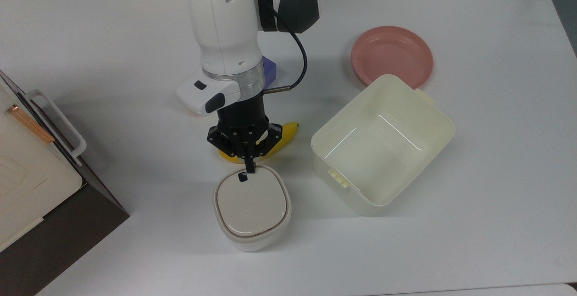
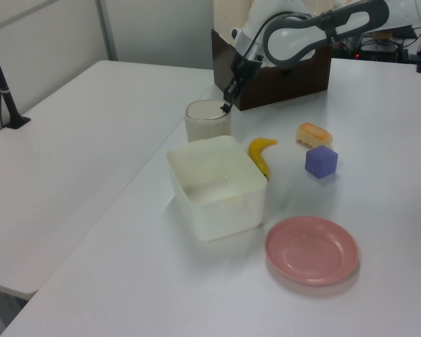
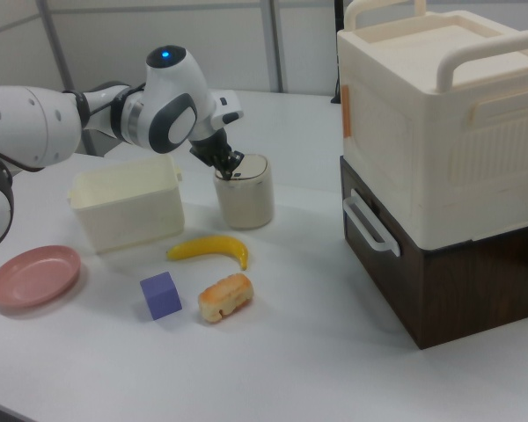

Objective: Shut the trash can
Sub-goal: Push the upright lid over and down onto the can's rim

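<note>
On the white table (image 1: 451, 251) we see the bin (image 1: 251, 208) standing upright near the front edge in the top view, its beige lid (image 1: 250, 204) lying flat and flush in the rim, so the bin looks closed. A small black button (image 1: 242, 177) sits at the lid's far edge. Our gripper (image 1: 249, 166) points down at that edge, its fingers pressed together into one narrow tip with nothing held; the tip is at the lid's rim just beside the button, and we cannot tell if it touches the lid. In the left view the gripper (image 2: 226, 107) meets the bin (image 2: 208, 121) at its top right edge, and in the right view the gripper (image 3: 230, 167) comes down on the bin (image 3: 245, 191) from the right view's left.

Just behind the bin in the top view, partly under the gripper, lies a banana (image 1: 281, 137). To the top view's right of the bin stands a cream tub (image 1: 382, 144), apart from it, with a pink plate (image 1: 392, 57) beyond. A purple cube (image 3: 161, 294) and a bun (image 3: 224, 296) lie near the banana in the right view. A cream box (image 3: 440, 114) sits on a brown case (image 3: 449, 272) at the right view's right
</note>
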Motion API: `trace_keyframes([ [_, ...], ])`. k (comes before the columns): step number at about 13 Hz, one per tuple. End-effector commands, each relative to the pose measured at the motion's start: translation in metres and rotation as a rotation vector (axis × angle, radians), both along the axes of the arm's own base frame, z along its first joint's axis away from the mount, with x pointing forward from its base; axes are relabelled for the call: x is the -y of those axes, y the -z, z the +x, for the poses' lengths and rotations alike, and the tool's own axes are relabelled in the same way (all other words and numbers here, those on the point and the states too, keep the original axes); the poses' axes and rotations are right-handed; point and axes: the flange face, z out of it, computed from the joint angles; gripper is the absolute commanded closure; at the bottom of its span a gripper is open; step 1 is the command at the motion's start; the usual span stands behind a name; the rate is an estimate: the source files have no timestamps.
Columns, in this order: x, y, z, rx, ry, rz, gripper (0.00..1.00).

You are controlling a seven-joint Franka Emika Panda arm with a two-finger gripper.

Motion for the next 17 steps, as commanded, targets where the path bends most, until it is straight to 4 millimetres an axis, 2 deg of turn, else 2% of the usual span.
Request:
trace_keyframes([
  [1,0.007,-0.002,0.009,0.095,0.034,0.024,1.00],
  [4,0.018,-0.007,0.010,0.103,0.053,0.031,1.00],
  [9,0.019,-0.011,0.012,0.126,0.063,0.044,1.00],
  [12,0.017,0.004,0.014,0.118,0.062,0.038,1.00],
  [15,0.016,0.010,0.013,0.110,0.050,0.026,1.00],
  [17,0.014,0.023,0.010,0.084,0.041,0.018,1.00],
])
